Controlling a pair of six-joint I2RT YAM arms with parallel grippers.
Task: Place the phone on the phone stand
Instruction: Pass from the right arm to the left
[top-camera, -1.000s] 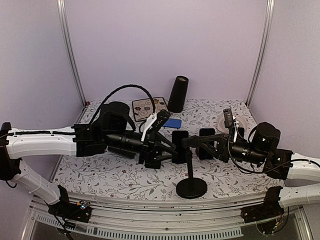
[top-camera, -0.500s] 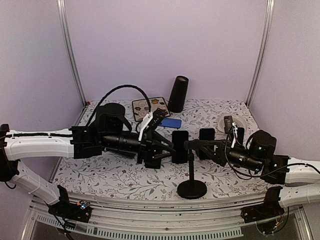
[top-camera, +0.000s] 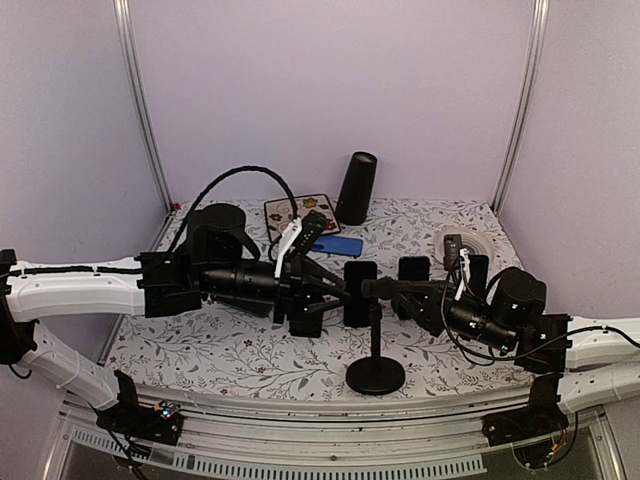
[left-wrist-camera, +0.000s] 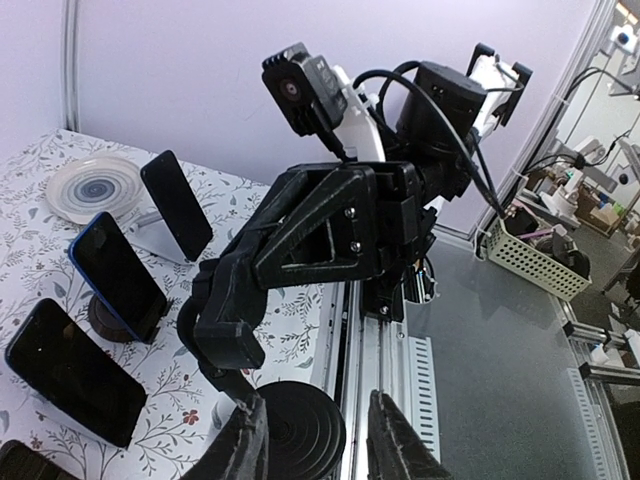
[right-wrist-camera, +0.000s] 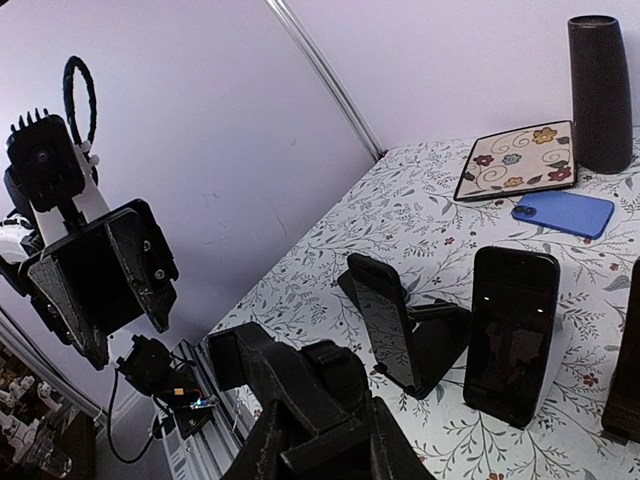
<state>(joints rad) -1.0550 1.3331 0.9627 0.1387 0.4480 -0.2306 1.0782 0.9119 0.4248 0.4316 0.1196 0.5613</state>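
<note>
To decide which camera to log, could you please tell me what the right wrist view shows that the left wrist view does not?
Only the right wrist view shows the blue phone lying flat, the flowered tile and the black cylinder. Only the left wrist view shows the white plate, the stand's round base and a basket. Both show propped phones on the flowered cloth.

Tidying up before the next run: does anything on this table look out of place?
The blue phone lies flat on the cloth beside the flowered tile, while the other phones stand propped upright. Nothing looks spilled or damaged.
</note>
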